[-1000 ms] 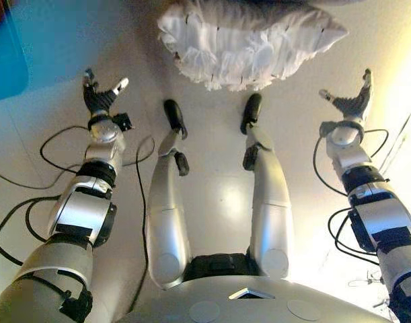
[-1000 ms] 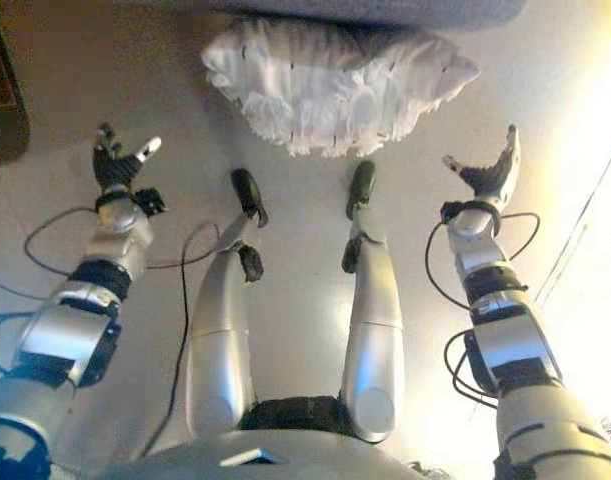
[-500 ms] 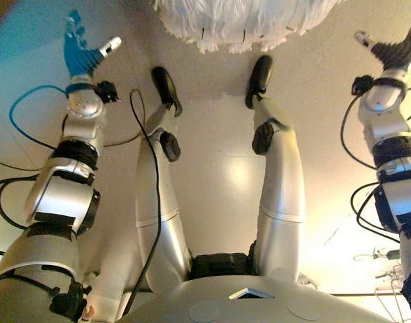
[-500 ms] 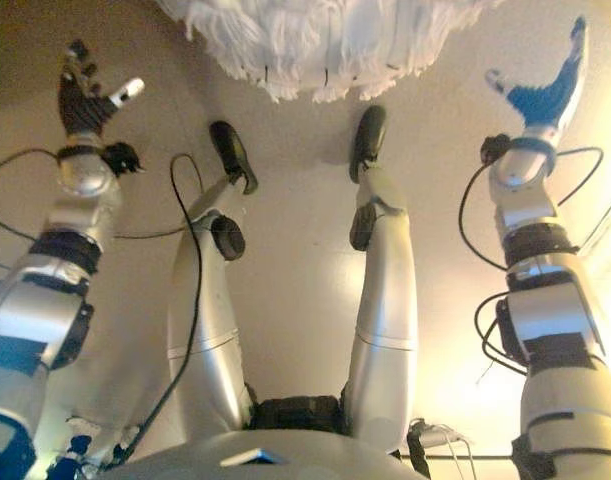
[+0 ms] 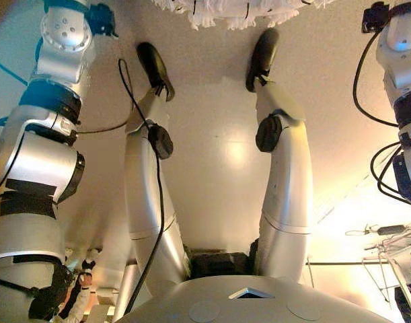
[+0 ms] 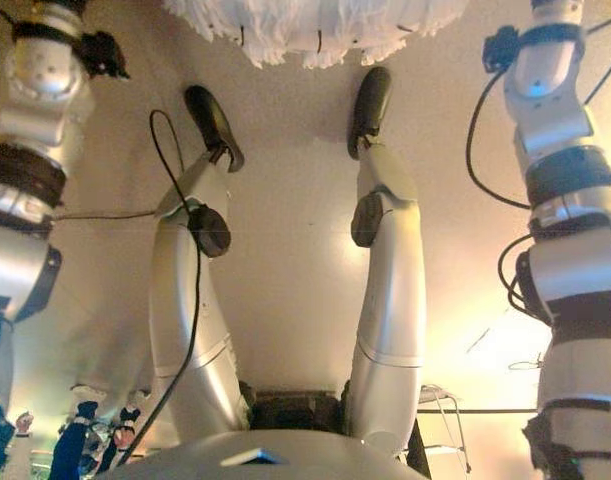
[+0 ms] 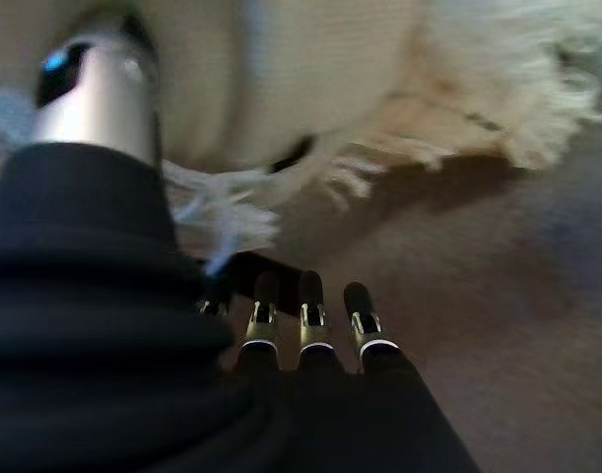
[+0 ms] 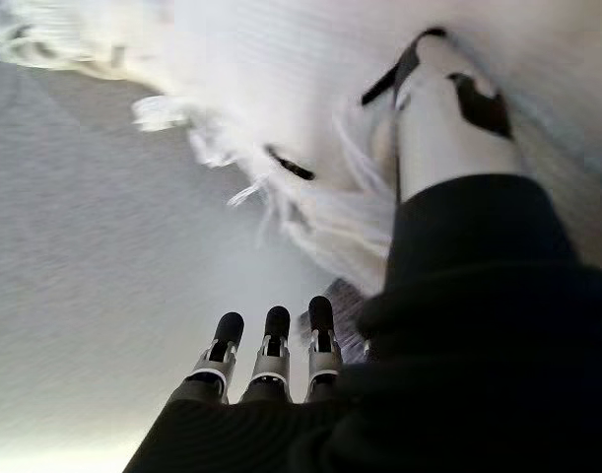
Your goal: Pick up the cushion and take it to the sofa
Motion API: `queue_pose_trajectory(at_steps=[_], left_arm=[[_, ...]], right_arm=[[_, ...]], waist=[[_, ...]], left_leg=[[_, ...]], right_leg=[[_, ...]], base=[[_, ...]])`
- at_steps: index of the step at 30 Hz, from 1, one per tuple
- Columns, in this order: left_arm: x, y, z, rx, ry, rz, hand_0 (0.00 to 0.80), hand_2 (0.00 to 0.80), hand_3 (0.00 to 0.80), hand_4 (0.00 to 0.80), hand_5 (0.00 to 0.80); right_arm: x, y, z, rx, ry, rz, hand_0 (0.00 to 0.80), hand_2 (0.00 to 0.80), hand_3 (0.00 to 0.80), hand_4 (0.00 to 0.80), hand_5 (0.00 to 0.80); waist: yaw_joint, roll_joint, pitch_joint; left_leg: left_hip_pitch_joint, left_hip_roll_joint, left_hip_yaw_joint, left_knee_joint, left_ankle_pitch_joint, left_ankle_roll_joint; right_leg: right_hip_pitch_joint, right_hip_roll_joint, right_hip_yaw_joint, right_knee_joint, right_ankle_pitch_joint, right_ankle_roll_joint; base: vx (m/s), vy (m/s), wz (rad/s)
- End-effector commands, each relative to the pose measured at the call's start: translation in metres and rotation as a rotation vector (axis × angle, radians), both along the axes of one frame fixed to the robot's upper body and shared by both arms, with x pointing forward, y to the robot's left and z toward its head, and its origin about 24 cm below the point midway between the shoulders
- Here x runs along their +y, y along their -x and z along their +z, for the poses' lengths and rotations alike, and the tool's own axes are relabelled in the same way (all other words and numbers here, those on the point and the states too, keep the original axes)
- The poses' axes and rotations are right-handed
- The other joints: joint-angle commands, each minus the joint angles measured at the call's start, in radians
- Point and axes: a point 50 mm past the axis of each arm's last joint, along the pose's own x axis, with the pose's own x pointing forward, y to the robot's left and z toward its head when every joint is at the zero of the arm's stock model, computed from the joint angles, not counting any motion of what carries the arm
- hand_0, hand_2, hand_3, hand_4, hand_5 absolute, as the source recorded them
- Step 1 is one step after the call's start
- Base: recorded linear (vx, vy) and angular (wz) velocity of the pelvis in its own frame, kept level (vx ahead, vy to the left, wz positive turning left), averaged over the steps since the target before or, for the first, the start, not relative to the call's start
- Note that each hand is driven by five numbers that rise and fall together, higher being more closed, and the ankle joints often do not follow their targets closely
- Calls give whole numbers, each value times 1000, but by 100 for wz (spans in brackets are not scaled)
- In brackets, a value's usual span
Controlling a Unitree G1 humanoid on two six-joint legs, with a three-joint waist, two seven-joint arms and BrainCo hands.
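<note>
The white fringed cushion [image 5: 239, 10] lies on the pale floor just past the robot's feet; only its near fringe shows at the top edge of the eye views. Both arms reach forward past that edge, so neither hand shows there. In the left wrist view my left hand [image 7: 305, 325] is open, fingers straight, beside the cushion's fringed end [image 7: 379, 79], its thumb by the fringe. In the right wrist view my right hand [image 8: 273, 350] is open at the cushion's other end [image 8: 281, 79], its thumb against the fringe.
Pale floor [image 5: 212, 155] spreads around the cushion. A thin metal frame [image 5: 393, 262] stands at the lower right, and small objects [image 6: 85, 420] lie at the lower left. No sofa shows in any view.
The whole view has shifted, so the cushion now sits at the top edge. Both hands have moved forward out of the eye views to the cushion's two ends.
</note>
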Motion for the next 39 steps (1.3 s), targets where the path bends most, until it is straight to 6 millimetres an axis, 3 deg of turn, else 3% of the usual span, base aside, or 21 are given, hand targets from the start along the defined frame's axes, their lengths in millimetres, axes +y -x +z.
queue_pose_trajectory(at_steps=[1,3,7,8,9,11,13,14,15,16,21,29,32,39], left_arm=[[-1,2,16,-26,58,-56,0,0,0,0,0],[-8,2,23,-34,53,-102,0,0,0,0,0],[-31,-2,27,50,43,-289,0,0,0,0,0],[-36,-2,25,75,38,-337,110,110,110,110,110],[-40,-2,25,91,35,-376,408,408,408,408,408],[-46,-3,23,128,54,-441,800,800,800,800,800],[-52,-3,21,153,64,-527,800,800,800,800,800],[-55,-2,20,162,68,-554,800,800,800,800,800],[-60,-2,19,169,74,-594,800,800,800,800,800],[-64,-1,18,171,73,-625,800,800,800,800,800],[-83,4,21,132,8,-656,800,800,800,800,800],[-78,3,8,147,142,-717,800,800,800,800,800],[-71,1,-20,195,221,-732,800,800,800,800,800],[-55,16,-126,348,415,-739,800,800,800,800,800]], right_arm=[[11,8,26,-81,60,100,0,0,0,0,0],[19,7,31,-77,58,158,0,0,0,0,0],[41,4,32,18,34,455,0,0,0,0,0],[49,3,31,52,19,556,0,0,0,0,0],[56,3,29,98,6,666,0,0,0,0,0],[68,2,25,166,-8,818,0,0,0,0,0],[78,1,20,225,-9,933,0,0,0,0,0],[82,2,19,235,3,964,260,260,260,260,260],[86,3,19,243,12,992,756,756,756,756,756],[90,3,19,244,12,1017,800,800,800,800,800],[105,7,29,206,28,1052,800,800,800,800,800],[95,6,26,162,-23,1005,800,800,800,800,800],[87,5,8,179,-55,978,800,800,800,800,800],[63,11,-73,266,-178,913,800,800,800,800,800]], waist=[[-35,57,-8],[-36,57,-8],[-42,52,-8],[-42,52,-8],[-42,51,-8],[-42,48,-8],[-40,47,-8],[-40,48,-8],[-39,50,-8],[-39,51,-8],[-36,59,-8],[-32,64,-8],[-27,59,-8],[2,38,-8]], left_leg=[[-17,-3,-21,-3,-69,-2],[-20,-8,-22,-21,-60,-2],[-14,-13,-15,-49,-58,-8],[-14,-15,-15,-53,-56,-10],[-15,-17,-15,-57,-55,-11],[-16,-16,-15,-57,-51,-14],[-20,-19,-19,-55,-48,-17],[-21,-20,-21,-55,-47,-19],[-22,-23,-23,-58,-44,-21],[-22,-25,-24,-61,-42,-22],[-17,-34,-28,-82,-35,-26],[20,-53,-39,-137,-12,-27],[68,-66,-54,-159,-1,-32],[245,-75,-91,-183,35,-40]], right_leg=[[33,8,10,-51,-8,86],[32,10,7,-73,2,89],[33,12,10,-102,5,96],[33,13,9,-108,8,97],[33,13,9,-113,9,98],[33,11,6,-113,10,99],[33,11,6,-114,11,100],[33,12,6,-116,11,101],[33,14,7,-120,15,102],[33,15,6,-123,16,103],[40,17,7,-154,27,107],[82,21,10,-231,54,115],[132,19,12,-260,66,120],[321,10,15,-264,76,122]], base=[[0,0,0],[0,0,0],[22,-11,4],[24,-21,8],[15,-26,6],[0,0,0],[0,0,0],[0,0,0],[0,0,0],[3,6,3],[-4,6,5],[-5,2,1],[-7,12,0],[-25,33,-11]])
